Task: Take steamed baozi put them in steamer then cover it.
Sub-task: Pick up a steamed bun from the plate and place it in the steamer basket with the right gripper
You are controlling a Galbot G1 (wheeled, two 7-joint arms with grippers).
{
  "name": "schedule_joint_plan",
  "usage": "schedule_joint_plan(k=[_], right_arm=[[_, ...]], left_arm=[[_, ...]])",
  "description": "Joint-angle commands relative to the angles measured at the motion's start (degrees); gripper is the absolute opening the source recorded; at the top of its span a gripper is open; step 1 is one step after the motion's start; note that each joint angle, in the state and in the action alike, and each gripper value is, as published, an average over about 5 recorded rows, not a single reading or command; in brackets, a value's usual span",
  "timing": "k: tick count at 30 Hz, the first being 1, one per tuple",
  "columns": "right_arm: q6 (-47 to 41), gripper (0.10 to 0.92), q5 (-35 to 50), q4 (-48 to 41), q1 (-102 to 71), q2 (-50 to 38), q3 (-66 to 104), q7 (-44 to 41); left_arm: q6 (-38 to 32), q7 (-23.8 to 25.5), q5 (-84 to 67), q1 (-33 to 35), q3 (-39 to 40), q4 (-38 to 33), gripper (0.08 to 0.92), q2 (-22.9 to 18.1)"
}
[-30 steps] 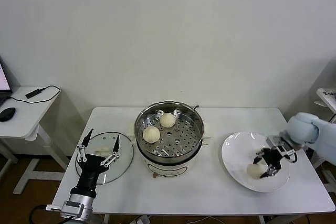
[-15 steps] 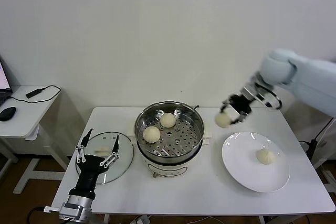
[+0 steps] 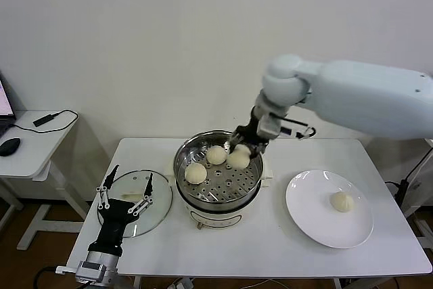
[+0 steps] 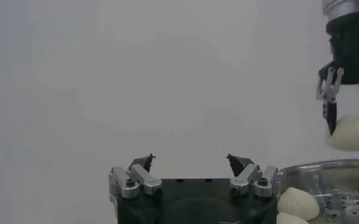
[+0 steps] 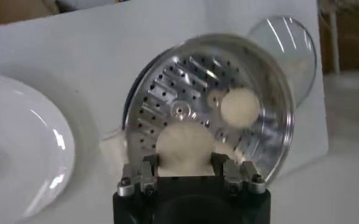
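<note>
The steamer [image 3: 252, 179] stands mid-table with two baozi on its perforated tray, one at the back [image 3: 216, 155] and one at the front left [image 3: 195, 173]. My right gripper [image 3: 241, 149] is shut on a third baozi [image 3: 238, 160] and holds it just above the tray's right part. In the right wrist view the held baozi [image 5: 185, 145] sits between the fingers over the tray [image 5: 167, 103]. A fourth baozi [image 3: 342, 202] lies on the white plate [image 3: 308, 214]. The glass cover [image 3: 157, 209] lies flat on the table to the left. My left gripper [image 3: 126, 193] is open and empty above it.
A white side table [image 3: 30, 147] with a mouse and a cable stands off to the left. The plate is at the right of the main table. The wall is close behind the steamer.
My right gripper has lifted a baozi off the plate and carried it left, from above the plate's edge to over the steamer tray. The left arm has not moved.
</note>
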Motion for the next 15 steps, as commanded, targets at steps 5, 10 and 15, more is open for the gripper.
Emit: schedule_joint_plan(k=[5, 10, 15], right_arm=[[10.97, 0.635, -16.16, 0.74, -8.44, 6.28, 0.27, 6.44], [10.89, 0.648, -17.51, -0.87, -11.73, 6.36, 0.79, 6.38], [10.95, 0.662, -18.25, -0.76, -13.41, 6.01, 1.27, 5.77]], left_arm=[[-0.19, 0.02, -0.16, -0.17, 0.08, 0.32, 0.823, -0.11], [-0.21, 0.03, -0.44, -0.04, -0.13, 0.24, 0.823, -0.11], [-0.23, 0.0, -0.51, 0.01, -0.13, 0.25, 0.823, -0.31]])
